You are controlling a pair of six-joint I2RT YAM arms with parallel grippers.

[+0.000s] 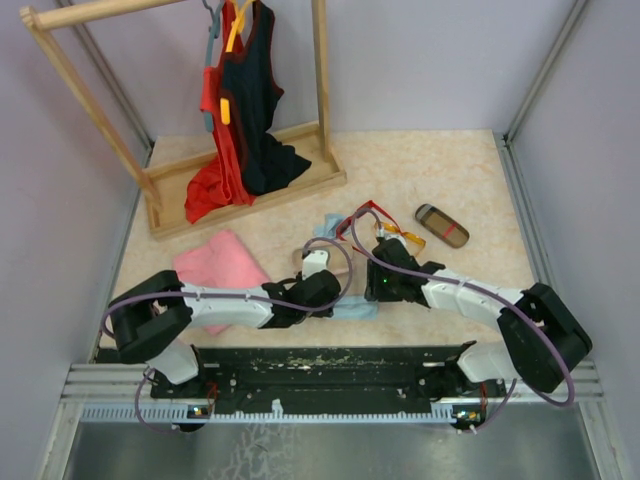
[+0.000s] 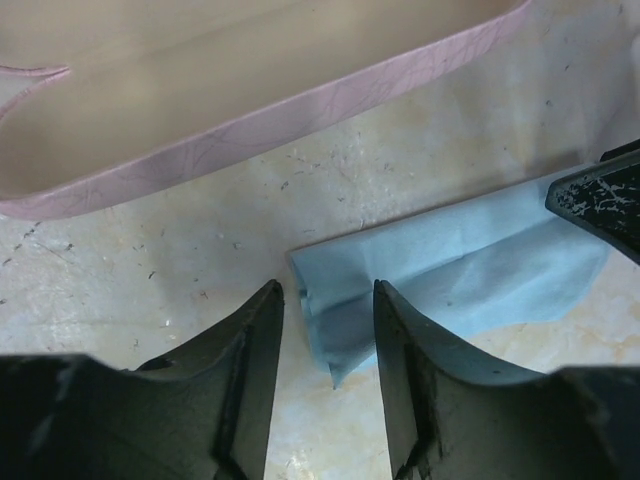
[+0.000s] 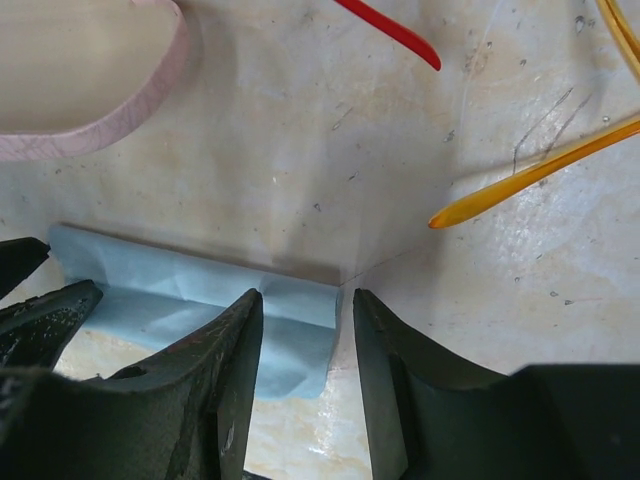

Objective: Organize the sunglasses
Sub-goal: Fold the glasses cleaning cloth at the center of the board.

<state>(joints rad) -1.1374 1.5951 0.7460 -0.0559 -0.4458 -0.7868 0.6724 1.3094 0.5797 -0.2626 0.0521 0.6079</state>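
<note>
The red-framed sunglasses [image 1: 371,212] and the thin orange-yellow pair [image 1: 407,239] lie side by side on the table behind the arms. In the right wrist view only a red temple tip [image 3: 396,31] and an orange temple [image 3: 530,176] show. Both grippers meet over a folded light blue cloth [image 1: 356,308]. My left gripper [image 2: 327,305] is open, with the cloth's corner [image 2: 340,330] lying flat between its fingers. My right gripper [image 3: 305,310] is open too, straddling the cloth's other end [image 3: 290,330]. Neither holds anything.
An open pink case [image 2: 250,128] lies just beyond the cloth. A brown red-striped case [image 1: 441,225] sits right of the sunglasses. A second blue cloth [image 1: 330,222], a pink fabric [image 1: 222,264] and a wooden clothes rack [image 1: 240,190] stand farther left.
</note>
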